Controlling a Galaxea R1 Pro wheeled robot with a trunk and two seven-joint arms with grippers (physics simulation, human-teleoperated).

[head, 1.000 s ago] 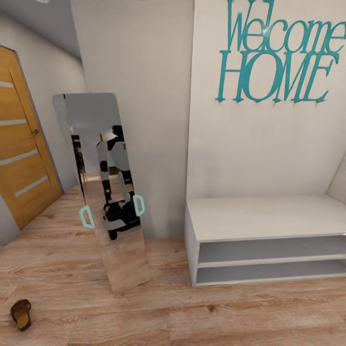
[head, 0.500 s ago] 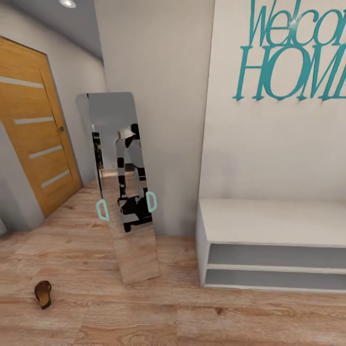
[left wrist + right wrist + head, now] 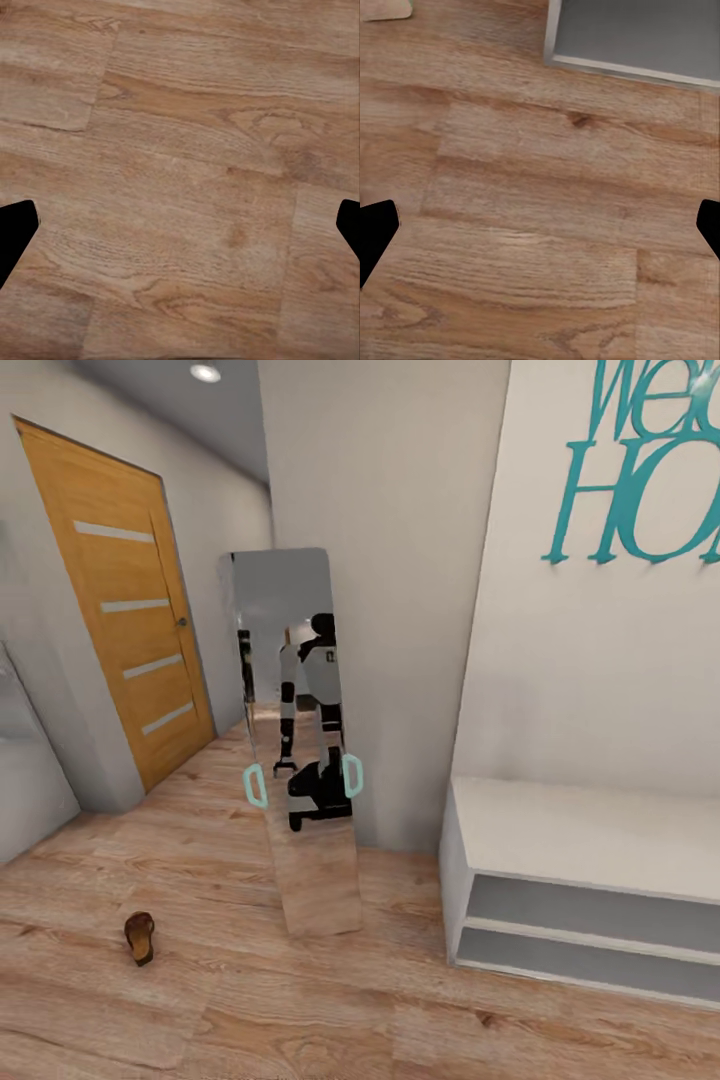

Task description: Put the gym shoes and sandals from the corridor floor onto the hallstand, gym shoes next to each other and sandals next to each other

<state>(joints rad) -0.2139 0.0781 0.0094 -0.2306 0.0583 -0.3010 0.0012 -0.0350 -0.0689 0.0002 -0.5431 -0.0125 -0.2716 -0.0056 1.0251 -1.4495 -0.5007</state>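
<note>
One sandal lies alone on the corridor floor, well left of the white bench, long axis pointing roughly away. Left gripper likely nearer; both it and the right gripper hang spread and empty above bare planks.

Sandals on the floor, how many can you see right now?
1. A single brown sandal lies on the wood floor, to the left of the leaning mirror and out in front of the orange door. The second sandal may be outside the camera's view.
</note>
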